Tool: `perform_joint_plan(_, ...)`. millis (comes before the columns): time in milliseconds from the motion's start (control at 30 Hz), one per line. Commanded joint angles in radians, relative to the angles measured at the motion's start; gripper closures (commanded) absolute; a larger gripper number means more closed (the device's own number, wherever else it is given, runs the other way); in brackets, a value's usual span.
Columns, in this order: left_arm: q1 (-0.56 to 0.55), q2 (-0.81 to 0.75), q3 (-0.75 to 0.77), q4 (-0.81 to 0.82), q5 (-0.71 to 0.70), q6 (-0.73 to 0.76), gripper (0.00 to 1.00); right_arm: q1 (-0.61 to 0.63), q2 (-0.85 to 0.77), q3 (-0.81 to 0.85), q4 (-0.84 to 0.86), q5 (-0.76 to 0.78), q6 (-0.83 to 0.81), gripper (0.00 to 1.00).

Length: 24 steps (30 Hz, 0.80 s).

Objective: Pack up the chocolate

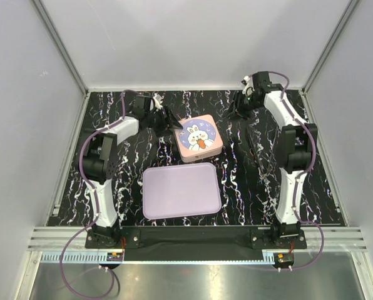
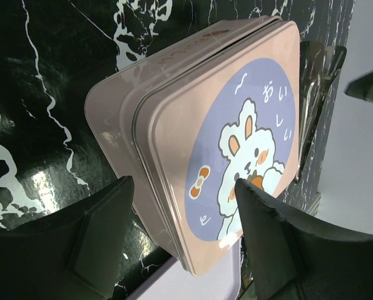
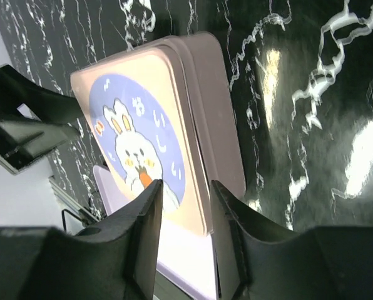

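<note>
Pink tin (image 1: 199, 139) sits lidded behind lilac tray (image 1: 180, 190); we see no chocolate anywhere. Left gripper (image 1: 169, 124) gapes empty beside tin, likely to lift lid; right gripper (image 1: 238, 109) part-spread, empty, well apart.

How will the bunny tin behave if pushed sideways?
Likely rigid: the tin looks like pressed metal, lid seated. Low and flat on the glossy table, so it probably slides rather than tips. Glossy rounded sides may slip.

Overhead view: even, diffuse light, sharp, with soft shadows. Wrist views: white glare patches on the glossy black bench (image 3: 362, 150), faint sheen on the tin lid (image 2: 174, 144). Left end effector (image 2: 183, 184) near the lens, dark, soft-focused.
</note>
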Motion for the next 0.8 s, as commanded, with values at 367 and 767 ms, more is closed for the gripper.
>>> perform_joint_plan(367, -0.003, -0.067, 0.086, -0.027, 0.042, 0.082, 0.31, 0.092, -0.386, -0.444, 0.170, 0.117, 0.077, 0.66)
perform_joint_plan(767, -0.017, 0.051, 0.154, 0.040, 0.096, 0.055, 0.32, 0.155, -0.359, -0.550, 0.270, 0.138, 0.091, 0.69)
